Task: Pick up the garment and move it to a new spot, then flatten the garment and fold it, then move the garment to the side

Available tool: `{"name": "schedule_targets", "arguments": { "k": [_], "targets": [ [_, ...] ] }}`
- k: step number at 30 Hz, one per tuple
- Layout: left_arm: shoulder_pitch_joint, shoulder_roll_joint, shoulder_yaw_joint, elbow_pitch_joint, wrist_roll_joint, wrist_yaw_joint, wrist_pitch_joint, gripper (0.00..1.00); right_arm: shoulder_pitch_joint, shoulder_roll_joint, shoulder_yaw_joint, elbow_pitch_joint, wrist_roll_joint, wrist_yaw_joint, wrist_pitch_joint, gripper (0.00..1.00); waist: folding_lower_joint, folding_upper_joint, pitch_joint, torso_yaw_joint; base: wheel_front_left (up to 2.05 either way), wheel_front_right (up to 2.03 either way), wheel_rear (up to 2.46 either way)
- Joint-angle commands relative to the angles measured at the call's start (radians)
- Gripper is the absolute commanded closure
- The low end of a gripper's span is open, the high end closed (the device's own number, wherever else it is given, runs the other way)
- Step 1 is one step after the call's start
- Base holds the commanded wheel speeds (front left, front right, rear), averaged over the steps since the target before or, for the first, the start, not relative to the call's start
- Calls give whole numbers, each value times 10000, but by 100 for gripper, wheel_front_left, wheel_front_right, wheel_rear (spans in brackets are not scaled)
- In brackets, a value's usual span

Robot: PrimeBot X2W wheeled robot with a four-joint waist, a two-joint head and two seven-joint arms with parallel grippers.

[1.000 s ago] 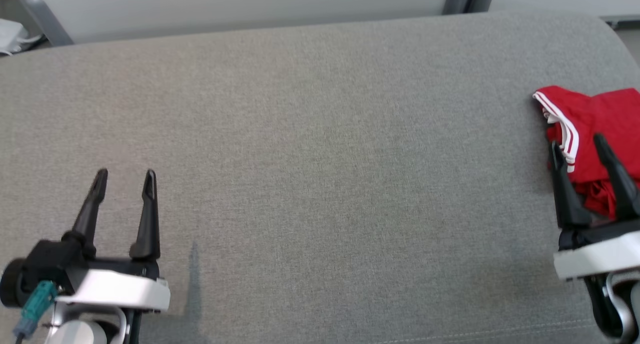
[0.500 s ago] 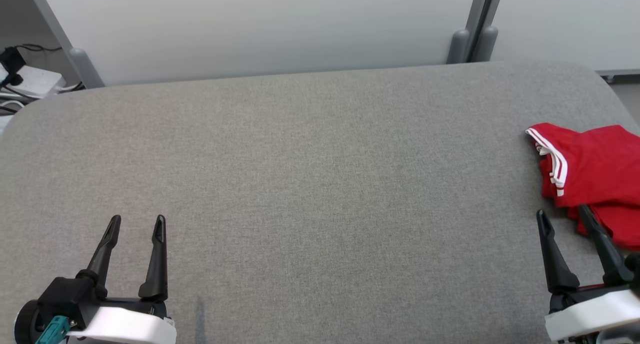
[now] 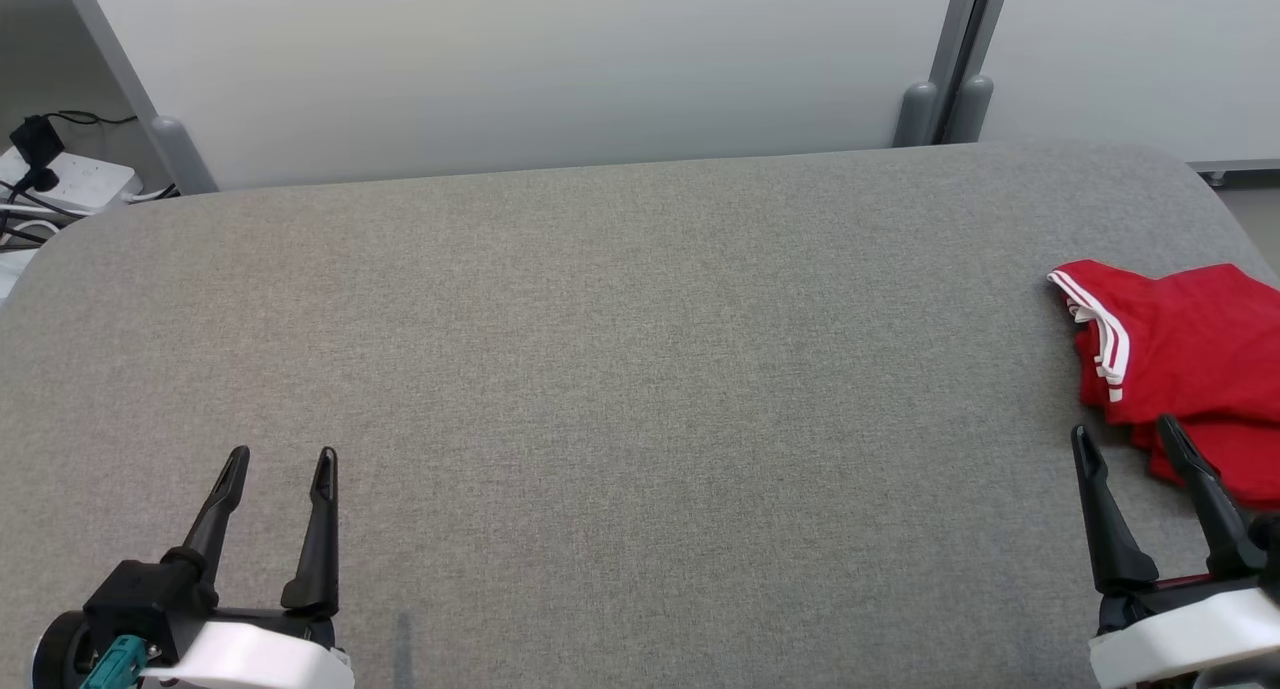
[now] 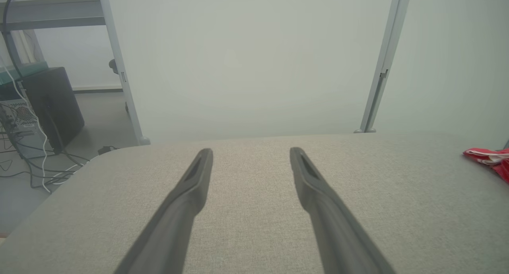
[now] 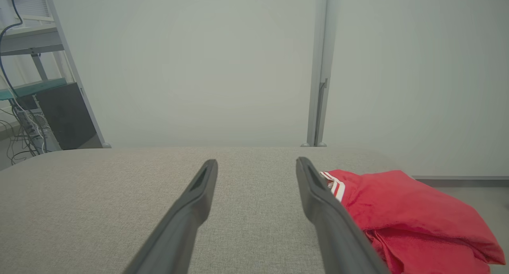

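The garment (image 3: 1190,354) is red with white stripes on one edge, lying bunched at the right edge of the grey padded table (image 3: 620,369). It also appears in the right wrist view as a red heap (image 5: 401,210) just right of my fingers, and as a red sliver (image 4: 491,160) at the far right of the left wrist view. My right gripper (image 3: 1125,439) stands open, empty, its tips just short of the garment's near edge. My left gripper (image 3: 282,457) is open and empty over bare table at the lower left.
A pale partition wall (image 3: 520,59) with grey posts (image 3: 945,99) runs behind the table. A power strip and cables (image 3: 50,184) lie on the floor at the back left. A dark computer case (image 4: 51,107) stands left of the table.
The head camera has tilted up, so the whole picture slid down and more of the wall came into sight. My right gripper has drawn back off the garment to just short of it.
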Motion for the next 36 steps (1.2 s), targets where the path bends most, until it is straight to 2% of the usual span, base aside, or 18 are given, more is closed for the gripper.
{"name": "schedule_targets", "arguments": {
  "k": [1, 15, 33, 34, 36],
  "targets": [
    [-355, 283, 413, -210, -41, 71, 7, 0, -115, -151, 125, -291, -91, 0, -11, 0, 0, -1, -13, 1, 0, 0, 0],
    [-81, 301, 504, -172, -289, 324, 336, 0, -97, -17, -103, -246, -1, 0, 104, 0, 0, -1, -79, 54, 0, 0, 0],
    [-147, 354, 416, -169, -354, 381, 438, 0, -147, -25, -122, -361, 49, 0, 139, 0, 0, -1, -33, 168, 0, 0, 0],
    [265, 134, 20, 42, -266, 289, 446, 100, 3, 143, -249, -49, 7, 0, 101, 100, 0, -1, -33, 167, 0, 0, 0],
    [293, 7, -37, 209, -275, 282, 447, 100, 30, 200, -193, 122, 20, 0, 98, 100, 0, -1, -25, 173, 0, 0, 0]
  ]
}}
